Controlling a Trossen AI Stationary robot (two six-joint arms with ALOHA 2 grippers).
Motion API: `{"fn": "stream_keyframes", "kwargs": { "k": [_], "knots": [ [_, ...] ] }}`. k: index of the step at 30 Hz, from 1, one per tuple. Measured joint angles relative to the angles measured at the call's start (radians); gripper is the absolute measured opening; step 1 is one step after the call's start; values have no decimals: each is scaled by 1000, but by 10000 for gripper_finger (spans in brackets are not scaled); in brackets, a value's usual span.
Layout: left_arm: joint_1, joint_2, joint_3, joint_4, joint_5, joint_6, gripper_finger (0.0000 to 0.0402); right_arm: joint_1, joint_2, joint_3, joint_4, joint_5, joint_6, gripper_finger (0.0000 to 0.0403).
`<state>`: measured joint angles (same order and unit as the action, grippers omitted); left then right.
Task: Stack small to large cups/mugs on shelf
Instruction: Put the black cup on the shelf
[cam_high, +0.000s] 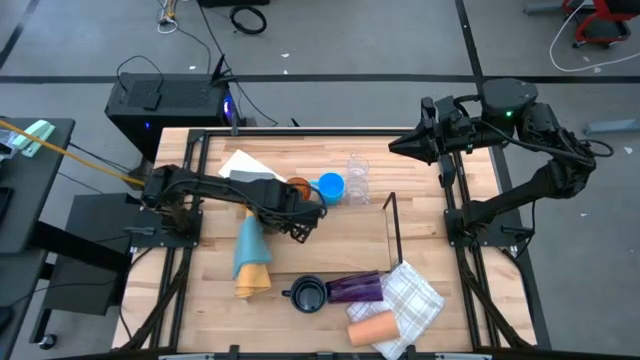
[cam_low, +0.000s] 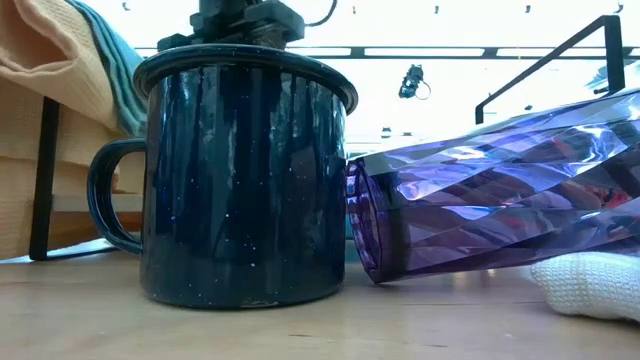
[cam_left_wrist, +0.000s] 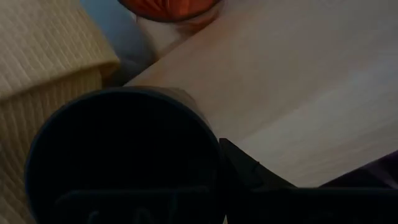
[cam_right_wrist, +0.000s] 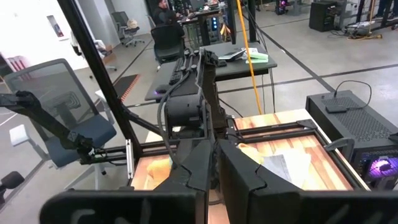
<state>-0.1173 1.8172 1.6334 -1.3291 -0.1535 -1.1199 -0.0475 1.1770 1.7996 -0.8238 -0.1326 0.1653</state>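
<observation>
— Cups from above: where do they lie?
— Amber cup (cam_high: 298, 187) and bright blue cup (cam_high: 330, 187) stand side by side mid-desk; clear glasses (cam_high: 357, 178) just beyond the blue one; the shelf (cam_high: 391, 225), a wooden board with black rod ends, stands near them with nothing on it. At the near edge the dark mug (cam_high: 308, 295) touches the purple tumbler (cam_high: 356, 287), which lies on its side; the peach cup (cam_high: 372, 328) also lies on its side, against a checked cloth (cam_high: 412, 300); a rolled yellow-and-blue cloth (cam_high: 250, 255) lies on the left side of the desk (cam_high: 330, 245).
— And the arms?
— The left end effector (cam_high: 300, 224) reaches across the desk to just beside the amber cup; the right end effector (cam_high: 396, 147) hangs raised over the far right corner, well apart from every cup.
— Low view?
— The mug stands upright on the desk, handle to the left; the tumbler's narrower end is against its side; the rolled cloth rises behind.
— Left wrist?
— The black cup (cam_left_wrist: 121, 155) fills the view, mouth toward the camera; the fingers are together on its rim, one dark finger (cam_left_wrist: 245, 171) showing outside the wall; the amber cup sits beyond it.
— Right wrist?
— Its fingers are drawn together with only a slit between them, gripping nothing; the left arm and the room show beyond.
</observation>
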Motion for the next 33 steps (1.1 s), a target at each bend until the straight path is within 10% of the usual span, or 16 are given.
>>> {"fn": "stream_keyframes", "kwargs": {
  "k": [33],
  "knots": [
    [14,-34,-22,49,-57,-14,58,0,0,0,0,0,15,38]
  ]
}}
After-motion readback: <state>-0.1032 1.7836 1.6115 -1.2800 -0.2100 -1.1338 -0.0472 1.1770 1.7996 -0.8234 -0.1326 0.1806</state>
